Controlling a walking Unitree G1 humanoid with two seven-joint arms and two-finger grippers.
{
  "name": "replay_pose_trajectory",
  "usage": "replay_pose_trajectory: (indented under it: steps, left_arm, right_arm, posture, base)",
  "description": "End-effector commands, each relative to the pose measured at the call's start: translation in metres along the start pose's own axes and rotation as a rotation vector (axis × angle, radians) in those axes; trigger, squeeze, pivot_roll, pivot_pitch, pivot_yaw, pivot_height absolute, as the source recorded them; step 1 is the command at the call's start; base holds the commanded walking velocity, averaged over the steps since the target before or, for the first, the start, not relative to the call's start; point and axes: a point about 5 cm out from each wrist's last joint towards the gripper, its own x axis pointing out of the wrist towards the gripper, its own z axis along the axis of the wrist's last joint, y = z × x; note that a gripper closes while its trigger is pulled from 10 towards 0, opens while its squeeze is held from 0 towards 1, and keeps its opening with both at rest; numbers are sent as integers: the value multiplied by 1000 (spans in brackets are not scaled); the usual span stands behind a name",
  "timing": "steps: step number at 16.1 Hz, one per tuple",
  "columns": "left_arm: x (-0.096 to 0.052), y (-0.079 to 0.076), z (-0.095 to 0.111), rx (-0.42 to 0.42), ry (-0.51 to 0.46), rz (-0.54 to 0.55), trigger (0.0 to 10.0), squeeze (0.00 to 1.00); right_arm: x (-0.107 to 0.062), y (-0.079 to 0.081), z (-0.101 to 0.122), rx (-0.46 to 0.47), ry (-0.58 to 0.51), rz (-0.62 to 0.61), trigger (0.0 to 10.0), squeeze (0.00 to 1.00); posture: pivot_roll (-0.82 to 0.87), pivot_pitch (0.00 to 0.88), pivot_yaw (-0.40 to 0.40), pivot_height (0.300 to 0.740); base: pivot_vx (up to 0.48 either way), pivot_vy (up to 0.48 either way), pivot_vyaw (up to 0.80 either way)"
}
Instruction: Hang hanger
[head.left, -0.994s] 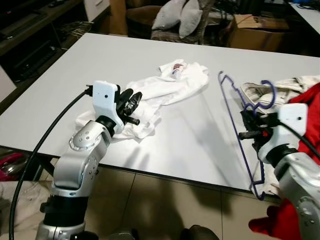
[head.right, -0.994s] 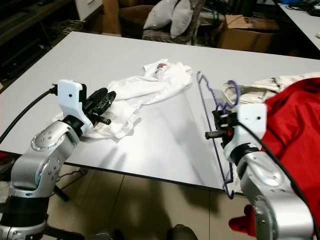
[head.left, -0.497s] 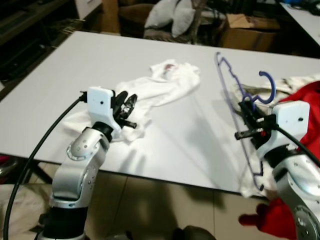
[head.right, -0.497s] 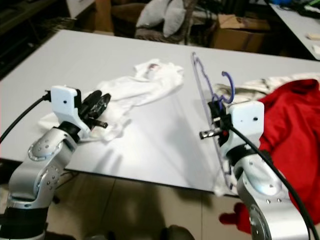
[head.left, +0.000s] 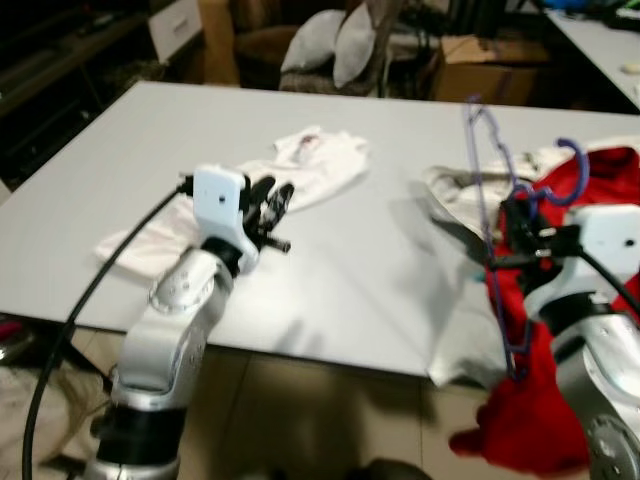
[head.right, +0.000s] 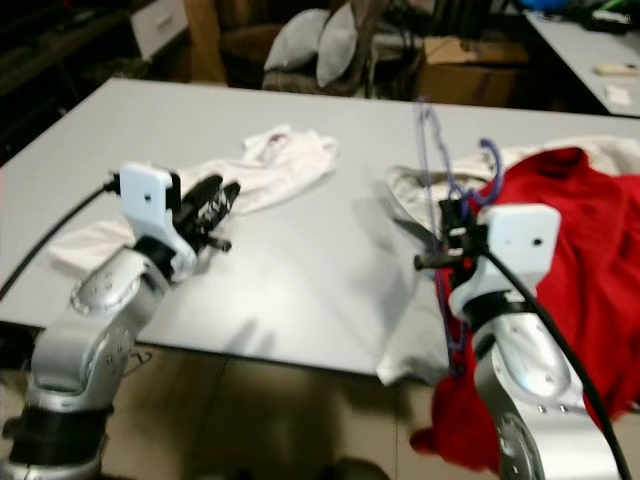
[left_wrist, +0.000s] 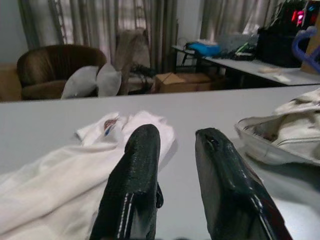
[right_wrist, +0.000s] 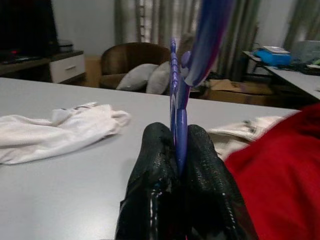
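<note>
- Purple wire hanger (head.left: 489, 190) stands upright, pinched between the pressed jaws of the right gripper (right_wrist: 179, 165); its hook (head.left: 572, 160) curls above the gripper
- Red garment (head.right: 590, 250) lies just beside those jaws, draped over the tabletop (head.left: 340, 260) edge; a cream garment (left_wrist: 290, 130) lies near it
- Left gripper (left_wrist: 177, 170) hovers over the tabletop, jaws spread and holding nothing; white shirt (head.left: 300, 165) lies crumpled just ahead of them

A white shirt (head.left: 290, 170) lies crumpled on the table (head.left: 360, 270) toward its left edge. A red garment (head.right: 590, 270) drapes over the near edge, partly on a cream cloth (head.right: 420, 195). Beyond the far edge sit two grey cushions (head.left: 330, 50) and a cardboard box (head.left: 490, 70).
</note>
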Motion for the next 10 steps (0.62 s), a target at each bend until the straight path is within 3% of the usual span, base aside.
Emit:
replay_pose_trajectory:
  steps: [1,3,10]
  left_arm:
    - [2,5,1,2,0,5,10000,0]
    - [5,8,-2,-57,9,25,10000,0]
    - [11,10,-5,-73,27,45,10000,0]
  right_arm:
    - [0,3,8,-9,-38,-4,10000,0]
    - [-3,3,10,9,-38,7,10000,0]
    - [-7,-11,16,-29,-69,-83,10000,0]
  posture:
    - [-200,0,37,740]
    - [-209,0,34,740]
    - [-228,0,43,740]
  base:
    - [0,-420,-406]
    - [0,240,-800]
    - [0,480,-800]
